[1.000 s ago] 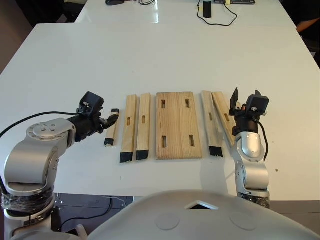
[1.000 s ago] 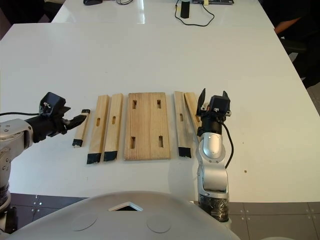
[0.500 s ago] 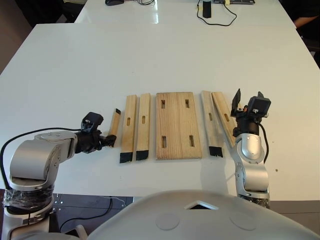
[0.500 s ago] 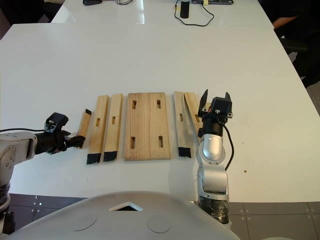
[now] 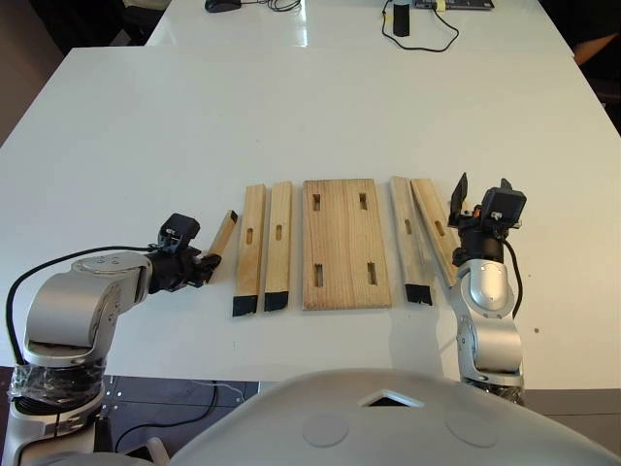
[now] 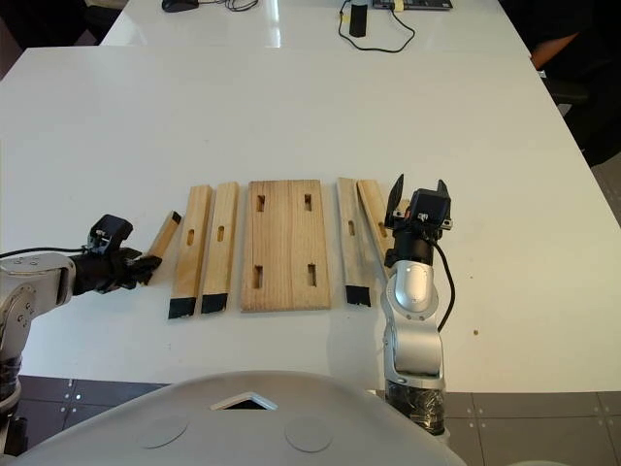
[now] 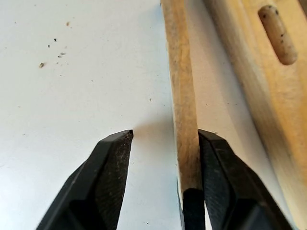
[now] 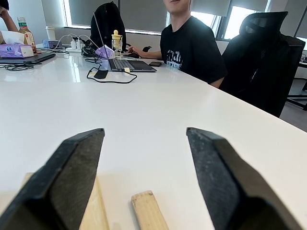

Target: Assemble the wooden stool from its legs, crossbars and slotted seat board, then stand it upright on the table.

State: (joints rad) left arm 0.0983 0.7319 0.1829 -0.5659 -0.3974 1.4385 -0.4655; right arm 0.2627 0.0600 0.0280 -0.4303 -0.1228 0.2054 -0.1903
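Note:
The slotted seat board [image 5: 344, 243] lies flat mid-table. Two legs [image 5: 264, 245] lie to its left and two more legs [image 5: 420, 236] to its right. A short crossbar [image 5: 224, 233] lies farthest left, slightly angled. My left gripper [image 5: 200, 268] sits low at its near, black-tipped end. In the left wrist view the left gripper [image 7: 165, 136] is open astride the crossbar [image 7: 182, 96], which lies against one finger [image 7: 225, 182]. My right gripper [image 5: 480, 197] stands open just right of the right legs. A small wooden end [image 8: 148, 211] lies below the right gripper's [image 8: 144, 132] gap.
The white table [image 5: 320, 116] stretches bare beyond the parts. A black cable and a small black object [image 5: 403, 19] lie at the far edge, with a mouse [image 5: 223, 5] to their left. The table's front edge runs just behind both arms.
My left gripper has dropped from beside the crossbar's middle down to its near end. The crossbar has swung to a slight angle. The right arm has barely moved.

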